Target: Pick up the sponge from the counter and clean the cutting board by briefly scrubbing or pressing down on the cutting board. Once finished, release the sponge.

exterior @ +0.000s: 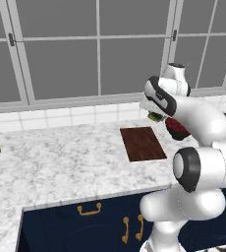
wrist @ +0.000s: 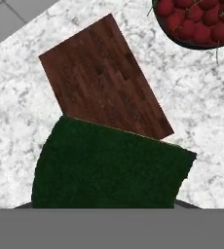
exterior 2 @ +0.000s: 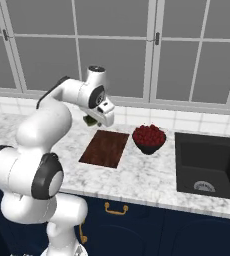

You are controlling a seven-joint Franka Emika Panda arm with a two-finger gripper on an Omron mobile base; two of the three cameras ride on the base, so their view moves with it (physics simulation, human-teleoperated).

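Dark green sponge (wrist: 111, 165) is pinched between the jaws of the gripper (exterior: 156, 116) and held raised above the reddish-brown cutting board (wrist: 104, 80), which lies on the marble worktop (exterior: 61, 157) beside a bowl of cherries (exterior 2: 149, 138).

Cutting board (exterior 2: 104, 148) lies bare; bowl of cherries (exterior 2: 149, 138) crowds its right edge.

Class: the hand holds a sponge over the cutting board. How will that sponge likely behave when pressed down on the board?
The sponge will probably squash: it looks soft and blocky. It is likely light, being far smaller than the board. Its rough-looking green top suggests it won't slip from the hand.
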